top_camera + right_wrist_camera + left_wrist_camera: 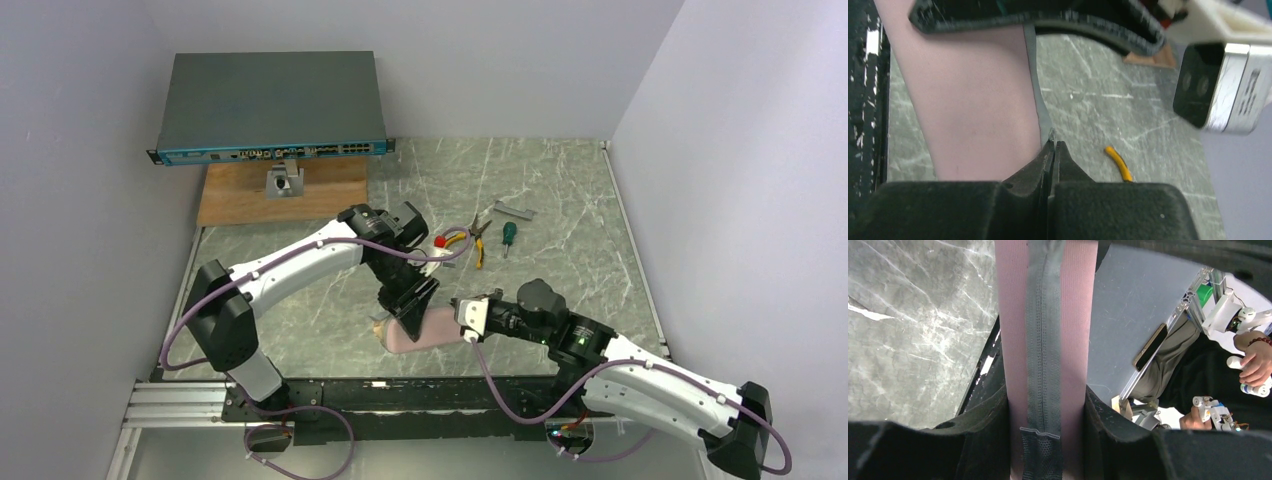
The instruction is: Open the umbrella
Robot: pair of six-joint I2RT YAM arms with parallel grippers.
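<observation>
L gripper (pixel 1048 410) clamps pink sleeve (pixel 1013 315) crosswise; R gripper (pixel 1054 150), at sleeve's end, pinched shut on zip (pixel 1042 112) running along sleeve's length.

A grey marbled bench (pixel 560 190) seen from above. At its far left, a grey network switch (pixel 270 100) with a blue front sits over a wooden board (pixel 240 200), which carries a small metal bracket (pixel 285 180). Mid-bench, near one another, lie yellow-handled pliers (pixel 472 240), a green-handled screwdriver (pixel 508 235) and a flat metal strip (pixel 514 210).
</observation>
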